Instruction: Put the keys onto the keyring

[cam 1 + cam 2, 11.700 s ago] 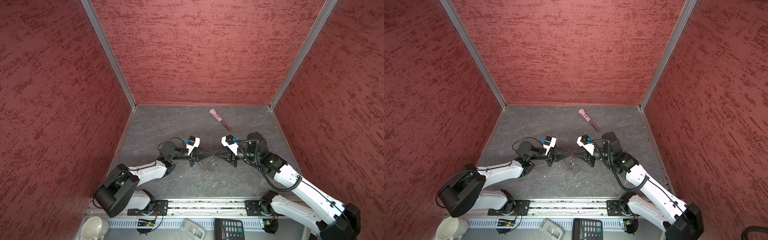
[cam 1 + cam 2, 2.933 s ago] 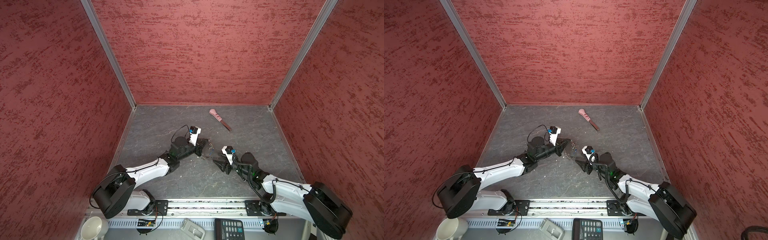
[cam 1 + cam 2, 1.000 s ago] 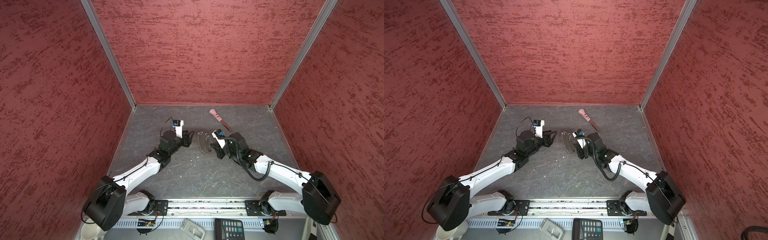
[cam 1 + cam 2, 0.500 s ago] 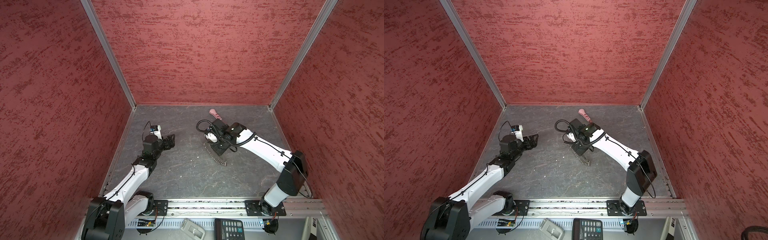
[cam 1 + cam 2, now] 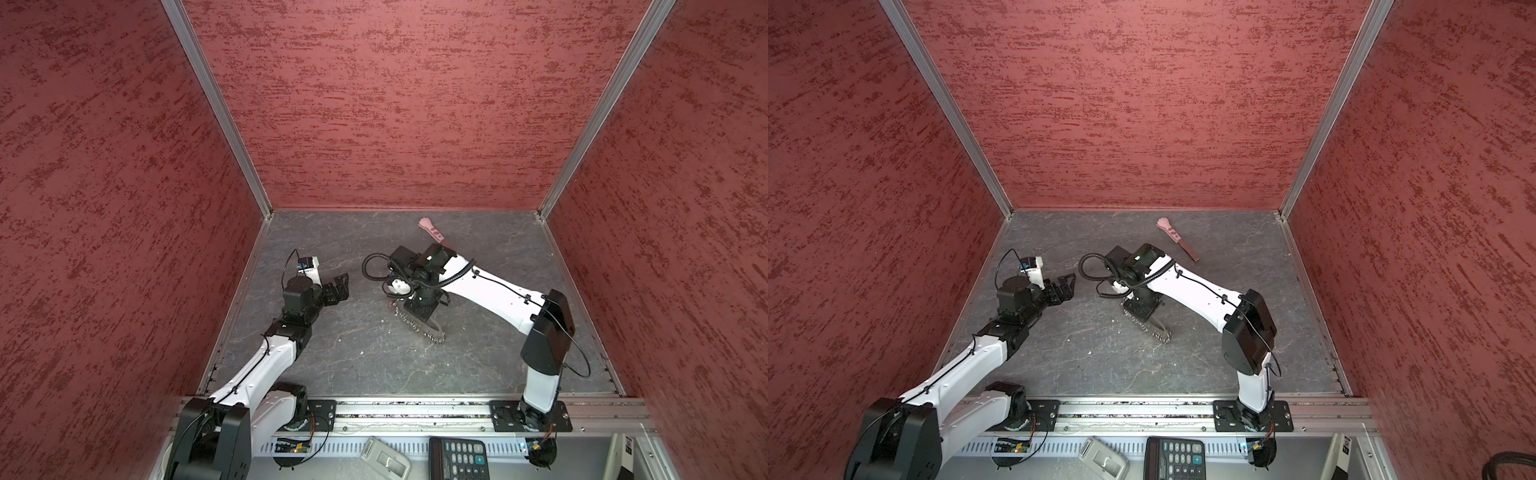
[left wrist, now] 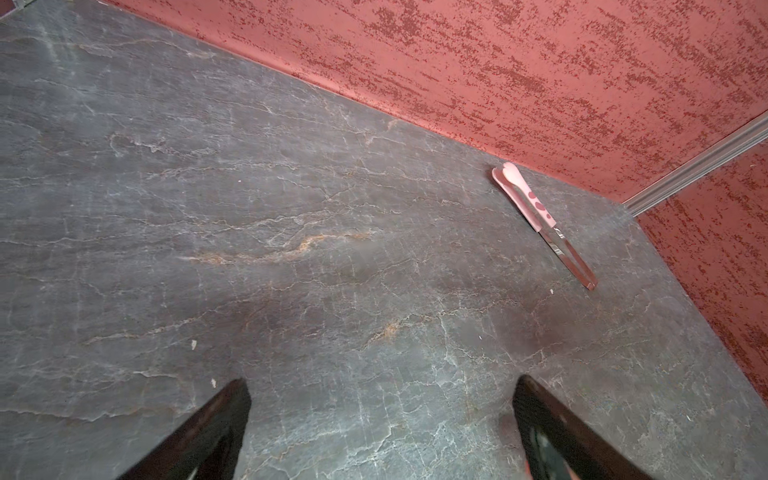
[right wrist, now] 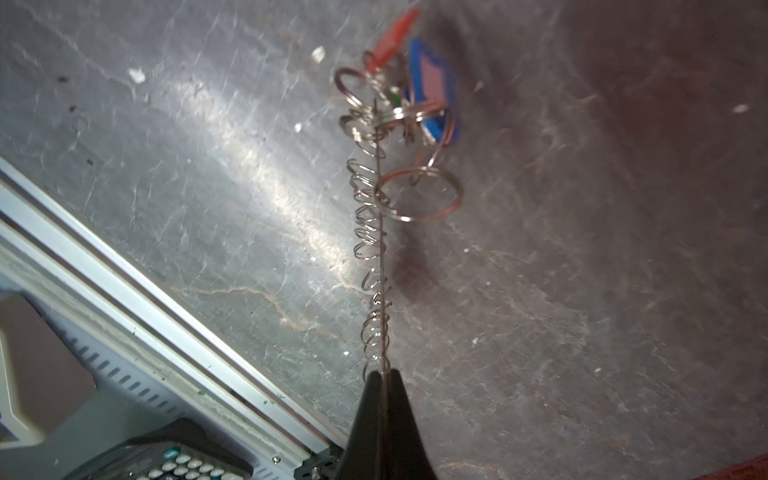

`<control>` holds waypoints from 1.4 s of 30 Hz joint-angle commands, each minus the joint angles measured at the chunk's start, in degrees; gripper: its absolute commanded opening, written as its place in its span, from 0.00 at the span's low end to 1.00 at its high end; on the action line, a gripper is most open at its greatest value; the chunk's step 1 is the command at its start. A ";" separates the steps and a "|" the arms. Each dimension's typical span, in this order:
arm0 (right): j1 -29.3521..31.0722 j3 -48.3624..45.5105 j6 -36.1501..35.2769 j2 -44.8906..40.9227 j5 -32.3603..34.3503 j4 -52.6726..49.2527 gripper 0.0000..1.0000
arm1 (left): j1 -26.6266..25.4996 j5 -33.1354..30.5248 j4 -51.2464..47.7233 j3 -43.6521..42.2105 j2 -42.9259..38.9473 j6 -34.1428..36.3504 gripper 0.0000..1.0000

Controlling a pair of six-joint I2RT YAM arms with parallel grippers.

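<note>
A grey, veined, stone-look tabletop point(image 5: 353, 365) sits inside a box of rough red walls point(image 5: 395, 104) with pale metal corner posts. A metal rail point(image 5: 415, 409) edges the front, with a calculator point(image 5: 457, 459) below it. A pink-handled tool point(image 5: 432, 229) lies near the back wall.

The left claw point(image 5: 344, 286) is spread wide and empty over bare stone on the left side. The right claw point(image 7: 384, 380), near the middle, is pressed together, pinching one end of the keyring point(image 7: 372, 249).

In both top views the keyring point(image 5: 409, 322) has its long axis on a diagonal. It runs from the claw tips at the front-right end toward the back-left, under the claw's body. The keys point(image 7: 424, 83), with red, blue and green tags, bunch at that far end and are blurred. Whether they touch the tabletop I cannot tell.
</note>
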 commanded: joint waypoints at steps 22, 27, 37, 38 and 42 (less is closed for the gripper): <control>-6.26 19.10 -5.02 9.94 15.28 14.67 0.00 | 1.09 -2.04 4.27 -2.82 -1.51 -0.35 1.00; -6.76 33.64 -3.89 18.84 6.93 14.51 0.00 | 1.39 -2.75 4.62 -3.66 -2.68 -0.97 1.00; -7.12 38.89 5.60 24.65 -5.06 14.27 0.00 | 1.79 -3.35 4.97 -4.48 -4.28 -1.41 1.00; -7.46 36.76 6.70 23.93 -6.31 15.03 0.00 | 1.87 -3.34 4.93 -4.50 -4.38 -1.43 1.00; -8.33 27.24 9.31 19.97 -8.13 19.05 0.00 | 1.86 -3.43 4.69 -4.42 -4.53 -1.34 1.00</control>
